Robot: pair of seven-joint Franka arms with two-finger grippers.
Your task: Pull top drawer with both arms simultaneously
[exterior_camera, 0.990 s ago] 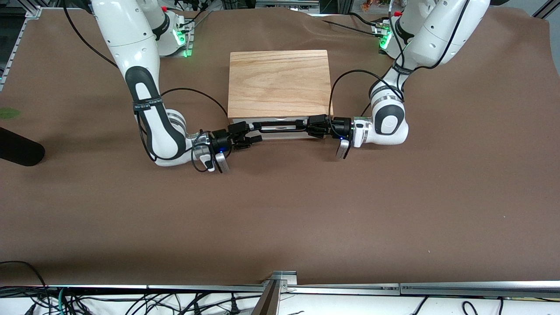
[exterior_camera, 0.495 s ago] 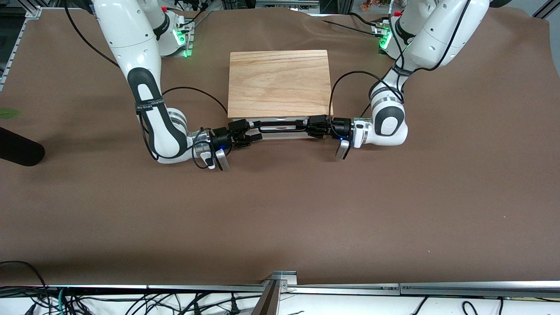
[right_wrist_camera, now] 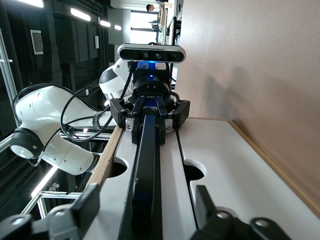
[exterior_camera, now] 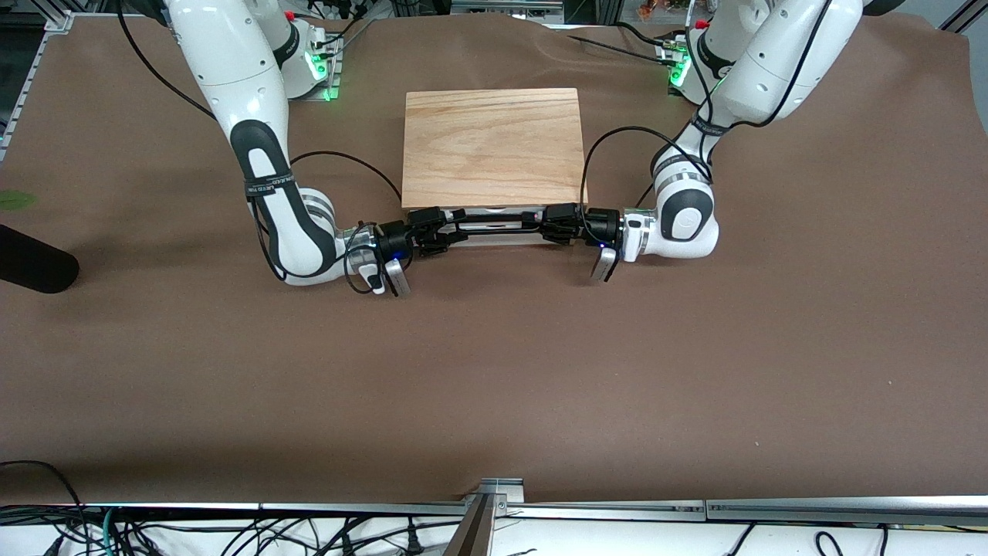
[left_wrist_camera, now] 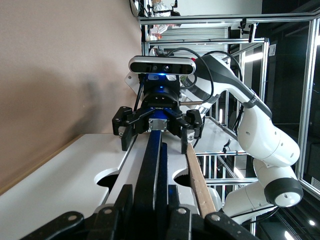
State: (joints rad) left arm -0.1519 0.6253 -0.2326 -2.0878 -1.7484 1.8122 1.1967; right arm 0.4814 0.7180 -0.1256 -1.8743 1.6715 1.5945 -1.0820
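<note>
The drawer point(exterior_camera: 494, 236) is at the top of a small cabinet point(exterior_camera: 492, 147) with a light wood top, which stands in the middle of the table point(exterior_camera: 494, 371), between the two arm bases. Its white front faces the front camera, and it looks closed or almost closed. A black bar handle point(exterior_camera: 498, 224) runs across this front. In the left wrist view the handle point(left_wrist_camera: 152, 170) runs straight away from the camera over the white front point(left_wrist_camera: 75, 185), and the curved notch point(left_wrist_camera: 111, 178) in the front's edge shows beside it.

The left gripper point(exterior_camera: 549, 222) is at the handle's end toward the left arm's side of the table. Its fingers point(left_wrist_camera: 124, 197) are pressed together on the bar, one on each side. The right gripper point(exterior_camera: 441, 230) is at the other end of the handle. In the right wrist view its fingers point(right_wrist_camera: 90, 202) are apart, with the handle point(right_wrist_camera: 146, 170) lying between them and not touched.

Both arms are bent low, with the wrists well above the table, at the handle's height. Black cables point(exterior_camera: 340, 166) loop from the arms.
</note>
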